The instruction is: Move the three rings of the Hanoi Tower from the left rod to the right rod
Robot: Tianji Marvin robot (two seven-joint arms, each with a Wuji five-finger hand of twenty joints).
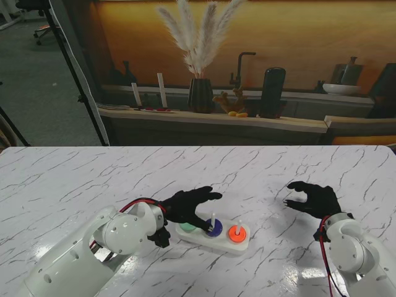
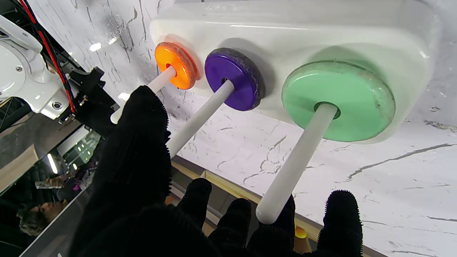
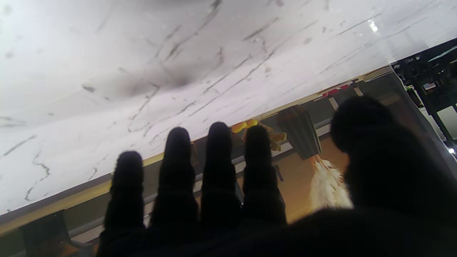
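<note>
Our left hand (image 1: 185,207) hovers released over the base (image 1: 242,245), where the green ring (image 2: 338,100), purple ring (image 2: 234,78) and orange ring (image 2: 175,65) each sit on separate rods. Our right hand (image 1: 314,198) hangs released above the bench (image 1: 74,179).

Slanted stand view; two close wrist views

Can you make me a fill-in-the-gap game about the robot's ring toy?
1. The green ring sits on the ____ rod.
2. The ring on the middle rod is ____.
3. The orange ring sits on the ____ rod.
4. The right hand holds ____, and the left hand hangs over the white base.

Missing words: left; purple; right; nothing
</note>
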